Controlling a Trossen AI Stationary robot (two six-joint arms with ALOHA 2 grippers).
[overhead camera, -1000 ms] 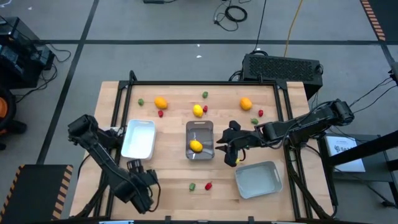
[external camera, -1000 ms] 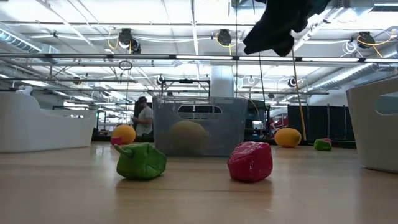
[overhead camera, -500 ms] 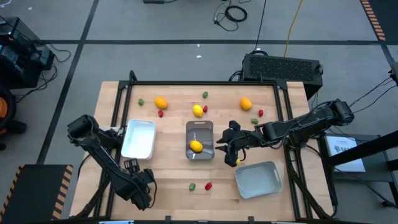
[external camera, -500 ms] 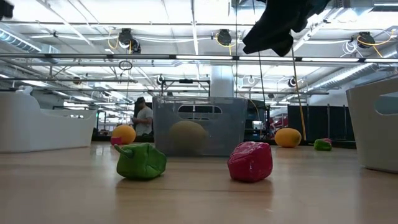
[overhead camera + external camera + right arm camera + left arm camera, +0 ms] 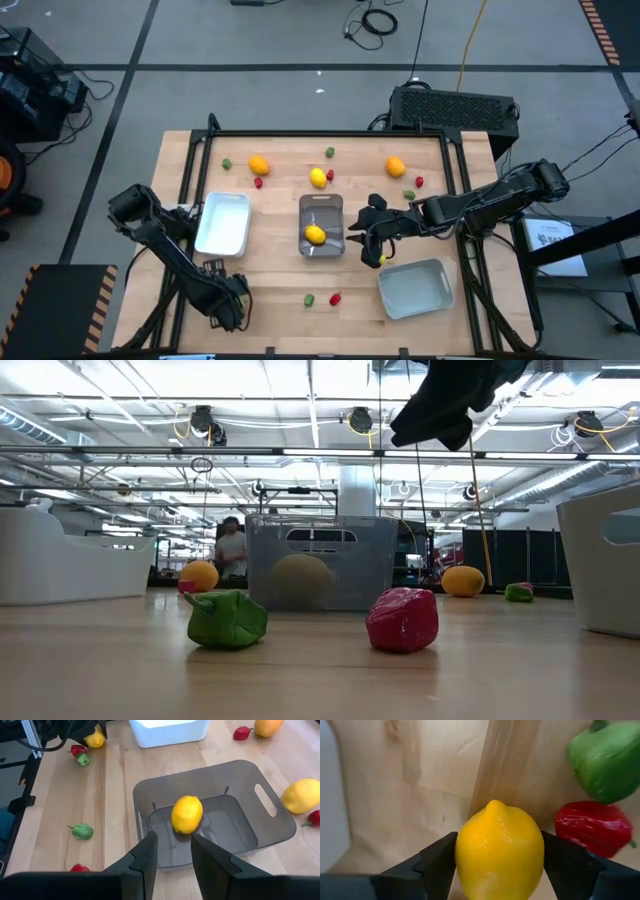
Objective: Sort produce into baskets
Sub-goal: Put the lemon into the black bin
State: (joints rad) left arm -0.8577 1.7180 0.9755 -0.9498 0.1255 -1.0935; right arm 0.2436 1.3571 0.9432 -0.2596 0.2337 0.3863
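Centre of table (image 5: 270,250): clear bin (image 5: 321,225) with one lemon (image 5: 315,235) inside, rest of its floor bare. Right gripper (image 5: 363,243) hangs just beside its right wall, clear of the grey-blue tray (image 5: 414,288). White tray (image 5: 223,222) stands left; bare wood strip between it and the clear bin. Near edge: green piece (image 5: 309,299) and red piece (image 5: 334,298) close together, open wood on both sides. Far strip crowded with scattered fruit. Left gripper (image 5: 495,870), at near-left corner, is open around a yellow lemon (image 5: 499,851).

Lemon between open fingers cut off at left wrist view's edge.
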